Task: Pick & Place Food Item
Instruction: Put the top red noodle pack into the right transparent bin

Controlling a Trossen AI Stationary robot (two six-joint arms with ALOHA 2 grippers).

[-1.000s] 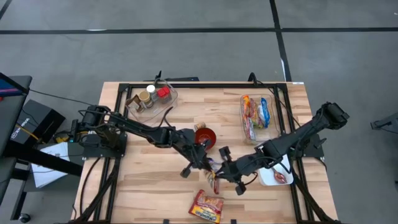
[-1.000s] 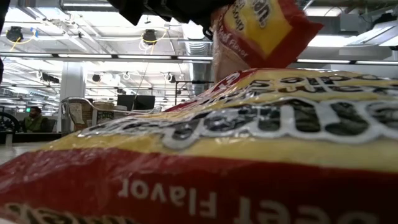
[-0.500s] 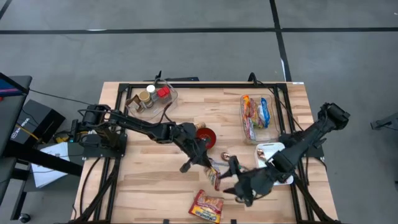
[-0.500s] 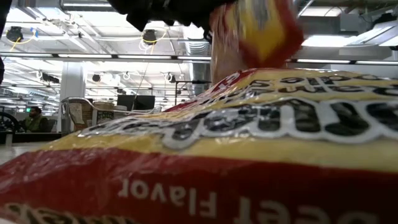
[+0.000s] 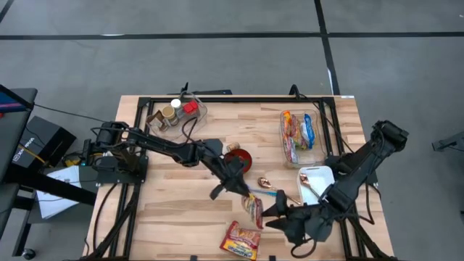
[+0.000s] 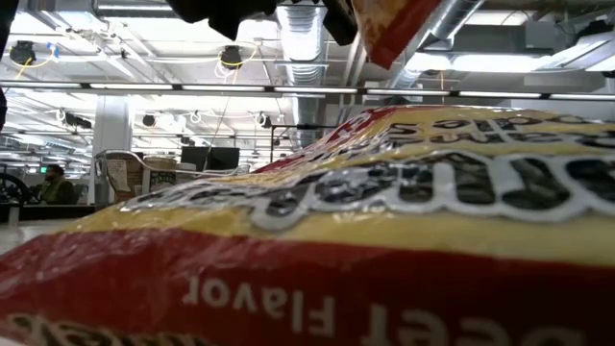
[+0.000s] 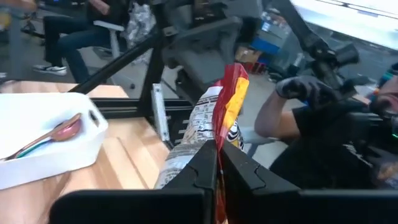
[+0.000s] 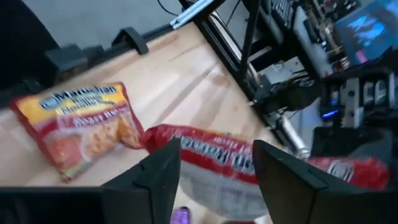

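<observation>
A yellow-and-red noodle packet is held up over the middle of the table by my left gripper, which is shut on it. In the left wrist view the packet is seen edge-on beyond the fingers. In the low view only its corner shows at the top. A second packet lies flat near the table's front edge and fills the low view. My right gripper is to the right of the held packet. It is open and touches nothing. My left gripper pinches one edge of the noodle packet between its two shut fingers. The fingers reach about level from the table's far left. The packet sticks out past the fingertips, edge-on and tilted, lifted clear of the table and of the packet below.
A red bowl is just behind my left gripper. A copper spoon lies on the wood and a white tray holds another spoon. A clear bin of packets is at the far right and a bin of jars at the far left.
My right gripper has drawn away from the held packet, toward the table's near edge and a little right. My left gripper has rolled and risen slightly with the packet. In the low view the packet now shows only as a corner at the top.
</observation>
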